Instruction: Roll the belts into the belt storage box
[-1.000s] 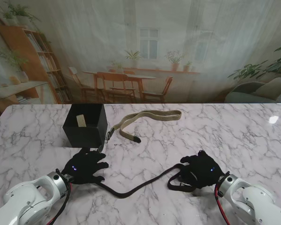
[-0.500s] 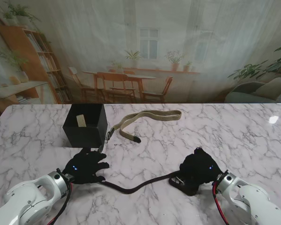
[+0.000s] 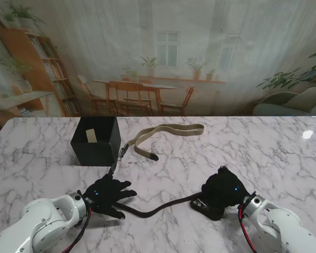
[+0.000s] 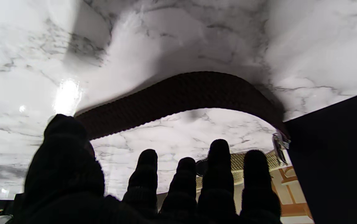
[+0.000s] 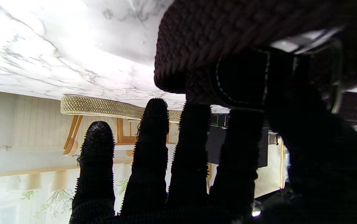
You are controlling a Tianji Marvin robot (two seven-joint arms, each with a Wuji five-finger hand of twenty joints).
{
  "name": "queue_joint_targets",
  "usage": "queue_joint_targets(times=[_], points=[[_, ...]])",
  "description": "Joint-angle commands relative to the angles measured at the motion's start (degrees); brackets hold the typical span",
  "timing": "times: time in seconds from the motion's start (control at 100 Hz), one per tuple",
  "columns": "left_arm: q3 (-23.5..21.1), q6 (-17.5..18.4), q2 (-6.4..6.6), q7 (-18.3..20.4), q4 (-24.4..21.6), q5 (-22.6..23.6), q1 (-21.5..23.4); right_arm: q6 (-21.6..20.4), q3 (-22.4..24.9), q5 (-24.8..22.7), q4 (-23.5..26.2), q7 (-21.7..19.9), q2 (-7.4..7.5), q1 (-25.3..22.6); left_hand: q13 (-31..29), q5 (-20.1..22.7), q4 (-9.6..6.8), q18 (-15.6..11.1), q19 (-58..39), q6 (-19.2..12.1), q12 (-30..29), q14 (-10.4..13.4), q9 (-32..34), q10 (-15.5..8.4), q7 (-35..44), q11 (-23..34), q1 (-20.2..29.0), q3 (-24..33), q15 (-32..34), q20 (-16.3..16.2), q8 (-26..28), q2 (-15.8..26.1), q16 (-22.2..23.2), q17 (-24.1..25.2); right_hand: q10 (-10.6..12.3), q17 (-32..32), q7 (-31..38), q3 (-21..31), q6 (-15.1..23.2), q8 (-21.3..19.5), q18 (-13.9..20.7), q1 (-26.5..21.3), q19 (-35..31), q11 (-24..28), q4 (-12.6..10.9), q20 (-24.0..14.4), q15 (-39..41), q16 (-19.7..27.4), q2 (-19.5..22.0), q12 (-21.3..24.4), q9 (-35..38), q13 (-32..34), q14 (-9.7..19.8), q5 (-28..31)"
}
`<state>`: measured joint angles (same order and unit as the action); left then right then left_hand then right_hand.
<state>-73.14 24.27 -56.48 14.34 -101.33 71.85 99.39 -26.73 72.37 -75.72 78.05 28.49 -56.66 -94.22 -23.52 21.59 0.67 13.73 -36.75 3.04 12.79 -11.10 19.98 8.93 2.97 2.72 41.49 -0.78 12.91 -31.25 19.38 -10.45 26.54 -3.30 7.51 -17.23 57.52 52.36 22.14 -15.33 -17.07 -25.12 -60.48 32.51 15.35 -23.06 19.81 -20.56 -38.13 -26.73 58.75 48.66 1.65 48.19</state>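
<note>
A dark braided belt (image 3: 160,206) lies on the marble between my two hands. My left hand (image 3: 106,195) rests flat over its left end with fingers spread, gripping nothing. In the left wrist view the dark belt (image 4: 178,93) arcs across the table just past the fingertips (image 4: 218,149). My right hand (image 3: 221,192) is tipped up over the belt's folded buckle end. The right wrist view shows the thumb pressing that fold and the buckle (image 5: 318,46) against the fingers. A tan belt (image 3: 165,133) lies looped beside the black storage box (image 3: 94,142), which holds a small tan roll.
The box stands on the left half of the table, farther from me than the left hand. The tan belt's buckle (image 3: 123,150) lies next to the box's right wall. Marble table (image 3: 274,153) stretches to the right.
My left hand slid nearer to me and to the right along the dark belt, shortening the stretch between the hands. The right hand closed over the folded buckle end, then held still.
</note>
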Motion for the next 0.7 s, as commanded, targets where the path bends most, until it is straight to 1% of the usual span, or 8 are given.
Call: queue_joint_targets(times=[0.0,0.07,0.12,0.16,0.21,0.29,0.38,0.69], points=[[1.17,-0.54,0.01,1.99,1.31,0.22,-1.33,0.28,0.05,-0.46,-0.21,-0.14,0.08,-0.37,1.38,-2.70,-0.21,0.40,1.53,-1.37,-1.20,-0.54,-2.88,0.33,-1.36,-0.69,2.54,1.16,-1.59,0.74,-1.34,-1.96,-0.75,0.18,-2.01,0.78,3.29,2.09,0.76,-1.34,-0.23,-1.20,-0.77,-1.38,0.20,0.73,1.36,-0.94,-0.25,0.70,-0.27,-0.12,-0.17,1.58],[2.41,-0.87,0.10,1.64,2.47,0.59,-2.46,0.37,0.10,-0.44,-0.17,-0.22,0.06,-0.44,0.89,-0.69,-0.07,-0.28,0.53,-2.84,-0.73,-0.12,-2.50,-0.21,0.63,0.74,7.28,1.55,-0.90,0.13,-1.36,-0.59,-0.45,-0.55,-2.11,0.81,3.24,2.22,0.71,-1.31,-0.32,-1.18,-0.75,-1.59,0.15,0.75,1.31,-0.95,-0.08,0.90,-0.41,-0.13,-0.21,1.54],[3.15,-1.30,0.12,1.44,3.10,0.44,-3.02,0.44,0.12,-0.35,-0.16,-0.27,0.03,-0.48,0.50,4.34,-0.28,-0.46,-0.28,-4.13,0.01,0.09,-1.24,-0.46,5.50,2.00,10.84,1.19,-0.58,-0.14,1.13,0.52,-0.26,-0.70,-2.20,0.89,3.24,2.30,0.62,-1.32,-0.35,-1.03,-0.70,-1.70,0.13,0.77,1.26,-0.95,0.14,1.00,-0.55,-0.19,-0.22,1.50],[3.58,-1.52,0.16,1.39,3.50,0.59,-3.40,0.48,0.10,-0.24,-0.19,-0.30,0.00,-0.50,0.35,9.92,-0.31,-0.61,-0.93,-4.68,0.70,0.20,-0.17,-0.36,11.34,3.13,12.91,1.32,-0.34,-0.23,5.11,1.03,-0.14,-0.84,-2.42,0.98,3.57,2.10,0.44,-1.56,-0.44,-0.52,-0.64,-1.89,0.24,0.80,1.22,-0.96,0.41,1.14,-0.90,-0.23,-0.30,1.82],[4.01,-1.77,0.22,1.41,3.87,1.01,-3.77,0.44,0.08,0.00,-0.24,-0.39,-0.06,-0.53,-0.02,15.68,-0.13,-0.59,-1.78,-6.35,1.78,0.26,2.37,-0.43,21.14,4.74,17.08,2.05,0.00,-0.19,16.71,-2.66,0.01,-1.01,-3.15,1.20,4.07,1.44,0.59,-1.93,-0.66,0.31,-0.53,-2.57,0.50,0.84,1.02,-0.92,0.76,1.44,-2.56,-0.72,-0.55,2.43],[4.33,-2.01,0.34,1.27,4.30,2.41,-4.01,0.43,0.10,0.22,-0.27,-0.50,-0.11,-0.60,-0.76,20.66,-0.09,-0.64,-2.92,-6.55,3.49,0.34,5.96,-0.84,30.99,6.97,19.56,2.45,0.65,-0.12,22.75,-2.64,0.31,-1.25,-4.18,1.45,4.55,0.58,1.07,-2.33,-0.92,0.75,-0.44,-3.53,0.49,0.83,0.81,-0.91,0.95,1.92,-5.67,-1.70,-1.02,3.35],[3.66,-2.17,0.50,1.47,3.98,5.16,-3.47,0.39,0.28,0.34,-0.26,-0.33,-0.17,-0.76,-1.37,20.19,-0.28,-0.80,-4.04,-4.36,5.23,0.60,7.57,-0.87,37.65,8.30,20.70,2.70,1.33,0.23,21.39,-2.65,0.82,-1.38,-5.10,1.90,4.60,-0.70,1.55,-2.20,-1.20,0.90,-0.37,-3.38,0.02,0.71,1.06,-1.07,1.17,2.71,-8.05,-2.83,-1.36,4.67],[-2.33,-2.22,0.43,0.15,0.99,10.82,1.78,1.60,0.27,0.53,-0.88,1.85,-0.36,-0.77,-2.83,20.84,-0.57,-1.01,-5.48,0.32,7.30,1.17,10.05,-1.33,41.31,10.13,22.19,4.35,2.54,0.10,22.84,-3.83,2.06,-2.01,-6.15,2.73,4.90,-1.66,0.06,-0.46,-2.40,1.98,-0.46,-2.10,-0.77,0.24,2.44,-1.49,2.33,3.75,-10.27,-4.18,-2.03,7.18]])
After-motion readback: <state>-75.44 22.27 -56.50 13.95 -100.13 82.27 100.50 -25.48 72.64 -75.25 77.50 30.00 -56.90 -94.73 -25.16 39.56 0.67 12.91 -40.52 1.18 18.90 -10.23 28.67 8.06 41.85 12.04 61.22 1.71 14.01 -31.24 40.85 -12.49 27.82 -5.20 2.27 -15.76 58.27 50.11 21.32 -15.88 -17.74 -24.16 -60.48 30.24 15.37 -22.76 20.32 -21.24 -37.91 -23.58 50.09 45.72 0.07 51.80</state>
